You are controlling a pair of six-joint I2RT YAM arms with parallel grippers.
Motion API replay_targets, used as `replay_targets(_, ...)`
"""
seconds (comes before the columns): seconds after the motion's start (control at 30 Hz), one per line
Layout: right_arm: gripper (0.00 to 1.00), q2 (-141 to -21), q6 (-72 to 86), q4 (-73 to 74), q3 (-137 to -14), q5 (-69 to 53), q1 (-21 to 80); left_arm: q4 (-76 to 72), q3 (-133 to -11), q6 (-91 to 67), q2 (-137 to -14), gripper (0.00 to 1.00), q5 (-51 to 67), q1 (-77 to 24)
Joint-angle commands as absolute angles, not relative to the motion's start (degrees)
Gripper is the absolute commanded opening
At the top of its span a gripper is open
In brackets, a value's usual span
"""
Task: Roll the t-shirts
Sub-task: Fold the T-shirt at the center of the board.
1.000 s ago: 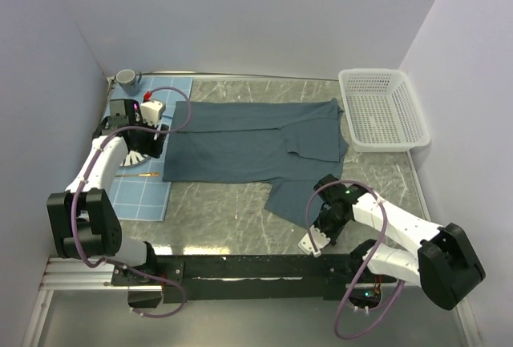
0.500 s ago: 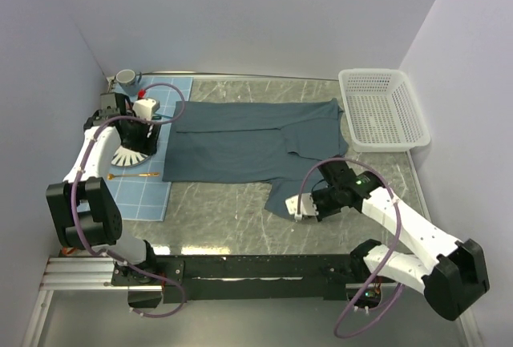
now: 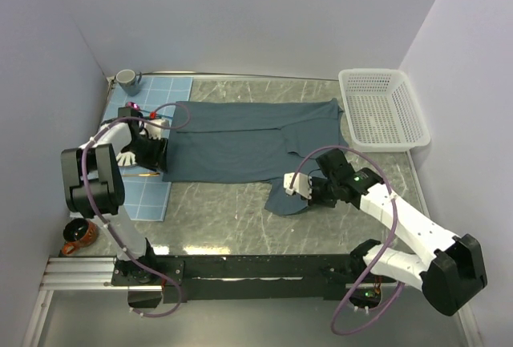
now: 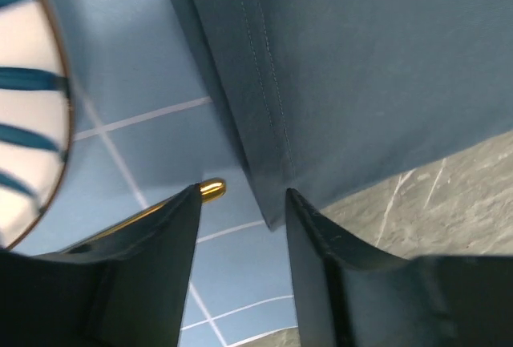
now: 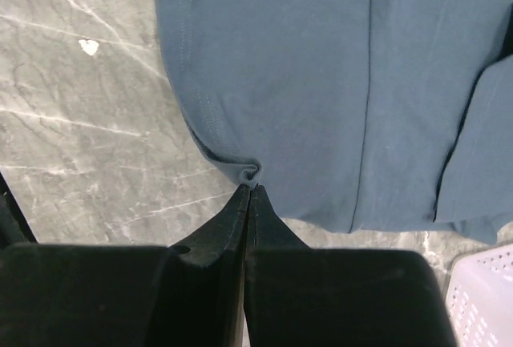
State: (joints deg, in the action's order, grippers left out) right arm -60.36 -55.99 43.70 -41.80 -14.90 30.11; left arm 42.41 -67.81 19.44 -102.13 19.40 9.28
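Note:
The dark slate-blue t-shirt (image 3: 248,139) lies spread flat on the marble table, with one flap reaching toward the near edge. My left gripper (image 3: 158,163) is low over the shirt's near-left corner. In the left wrist view the t-shirt (image 4: 361,66) ends in a corner that lies in the gap of the left gripper (image 4: 243,195), whose jaws stand apart. My right gripper (image 3: 303,195) is at the near flap. In the right wrist view the right gripper (image 5: 250,189) is shut on a small pinched fold at the hem of the t-shirt (image 5: 321,82).
A white basket (image 3: 383,109) stands at the back right. Under the shirt's left edge lies a light blue gridded placemat (image 3: 144,195), carrying a striped plate (image 4: 24,106) and a gold utensil (image 4: 211,189). There is a grey mug (image 3: 127,81) at the back left and a brown cup (image 3: 80,235) at the near left.
My left gripper came down toward the shirt's near-left corner and its jaws narrowed. My right gripper rose and moved back a little at the flap, shut on its hem.

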Motion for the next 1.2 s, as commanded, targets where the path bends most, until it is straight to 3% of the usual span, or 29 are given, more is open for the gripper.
replay_targets(0.0, 0.0, -61.4, -54.1, 42.1, -44.8, -14.1, 29.8, 43.5, -69.3, 17.4, -103.9, 0.48, 21.4, 8.9)
replay_targets(0.13, 0.0, -62.8, -54.1, 41.6, -45.2, -14.3, 29.5, 44.3, -68.9, 17.1, -103.5, 0.46, 21.6, 8.9)
replay_targets(0.37, 0.0, -64.8, -53.1, 39.9, -45.6, -14.7, 29.2, 41.5, -65.0, 13.6, -95.9, 0.54, 20.8, 8.8)
replay_targets(0.77, 0.0, -66.7, -52.9, 39.8, -46.9, -14.8, 28.8, 42.9, -62.1, 12.0, -97.1, 0.39, 19.9, 6.5)
replay_targets(1.17, 0.0, -67.7, -51.8, 38.9, -47.0, -15.2, 28.5, 43.1, -59.3, 10.7, -94.1, 0.46, 15.6, 6.6)
